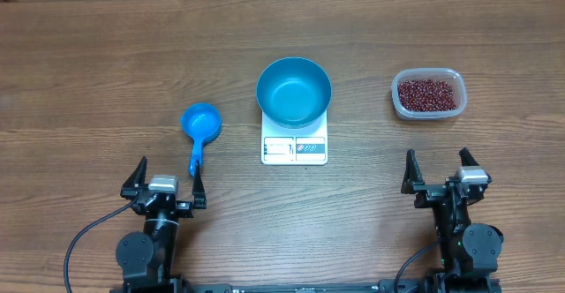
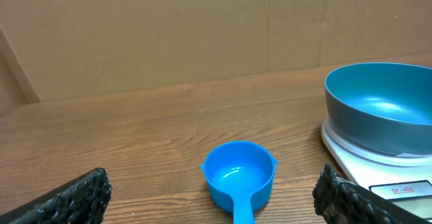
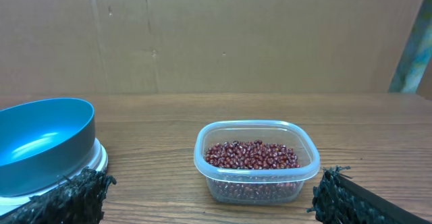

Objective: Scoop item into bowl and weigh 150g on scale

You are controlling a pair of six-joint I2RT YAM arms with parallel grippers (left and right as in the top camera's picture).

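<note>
Two grippers sit at the near edge of the table (image 1: 88, 63). We find the left gripper (image 1: 169, 168) and the right gripper (image 1: 436, 159) each with jaws spread wide and gripping nothing.

The beans (image 1: 430, 93) lie heaped in a clear plastic tub (image 1: 396, 96) at the far right, well apart from both arms. The blue bowl (image 1: 294, 90) stands on the white scale (image 1: 294, 149) at mid-table, and it covers the rear of the scale, so only the front strip shows. We cannot read the display or the printed marks from above. A small blue scoop (image 1: 201, 123) lies left of the scale with its handle pointing toward the left gripper. The handle's end comes just beside that gripper's inner finger as seen from above, and we cannot tell whether they touch.

The left wrist view cuts off the scoop's handle at the bottom edge and the bowl at the right edge. The right wrist view shows the tub whole. It cuts the bowl at the left edge and shows the scale only as a thin white rim under the bowl. In both wrist views only the dark finger ends enter the lower corners.
</note>
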